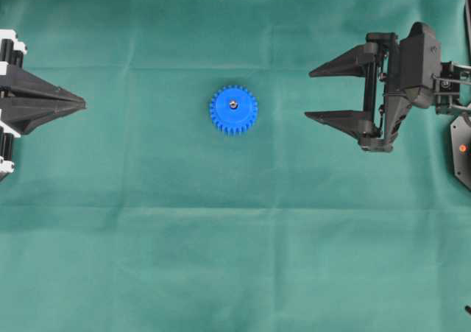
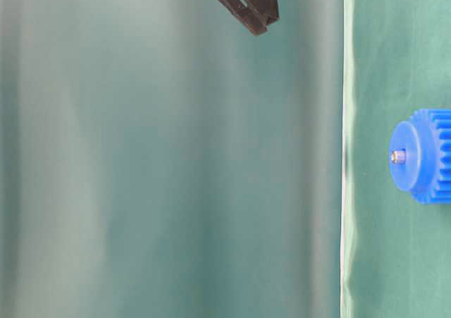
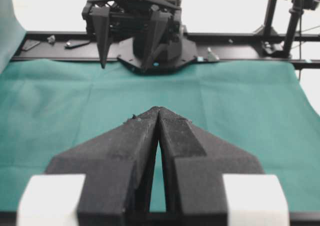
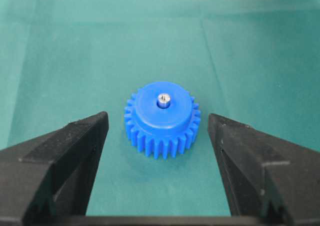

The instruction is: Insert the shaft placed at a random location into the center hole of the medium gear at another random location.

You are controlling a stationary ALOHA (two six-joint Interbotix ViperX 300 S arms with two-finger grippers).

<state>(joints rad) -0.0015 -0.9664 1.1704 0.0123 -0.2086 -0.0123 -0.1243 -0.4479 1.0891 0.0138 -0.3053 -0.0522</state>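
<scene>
The left gripper sits at the left edge of the green cloth, its jaws pressed together on nothing. Mid-table lies the medium gear, flat on the cloth — the shaft stands upright in its center hole, the silver tip poking just above the raised hub. Well to the right, the right gripper faces the gear with jaws spread wide — empty.
</scene>
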